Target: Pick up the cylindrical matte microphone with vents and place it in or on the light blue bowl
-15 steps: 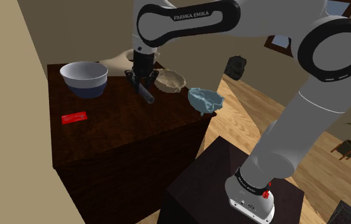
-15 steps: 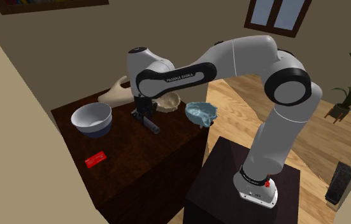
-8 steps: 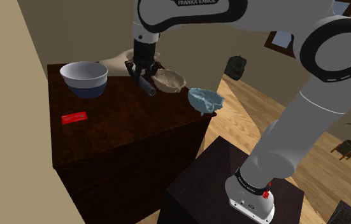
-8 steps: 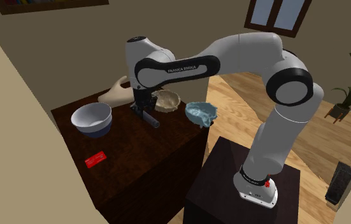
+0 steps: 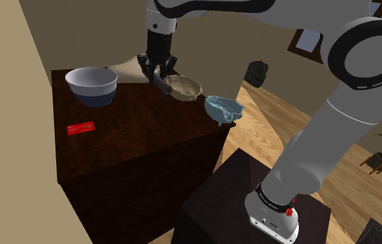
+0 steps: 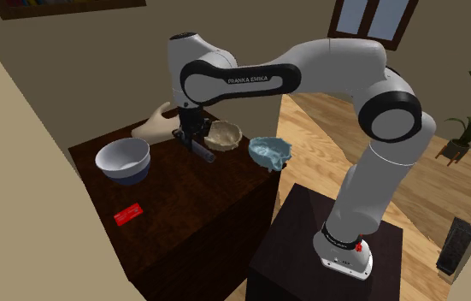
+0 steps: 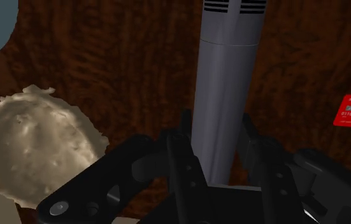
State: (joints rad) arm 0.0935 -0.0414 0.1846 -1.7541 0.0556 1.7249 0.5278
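While a white Franka arm [image 5: 352, 118] reaches from its dark box stand [image 5: 206, 201] over a dark wooden desk [image 5: 130, 135], its black two-finger end effector [image 5: 159, 72] clasps a grey matte cylindrical microphone [image 5: 160, 82], with one finger pressed against either side of the barrel. From the wrist view, the end effector [image 7: 215, 130] grips the microphone [image 7: 226, 89] near its plain end, and the dark vent slots sit at the far end, out over the wood grain. The microphone hangs tilted, its free end slanting down towards the desk, and it appears clear of the surface. It sits just beside the rim of a rough tan bowl [image 5: 186, 87], on the side facing a white bowl with a blue-grey outside [image 5: 92, 85], which stands well apart near the desk's far corner at the shoulder view's left. The light blue bowl [image 5: 224, 108], ragged at the rim, stands at the desk's edge beyond the tan bowl, towards the shoulder view's right, apart from the microphone. A small red card [image 5: 81, 128] lies flat on the desk at that view's left. In the second exterior view the end effector [image 6: 189, 137] holds the microphone [image 6: 201, 152] between the white bowl [image 6: 123, 160] and the tan bowl [image 6: 224, 134], with the light blue bowl [image 6: 270, 150] further right.
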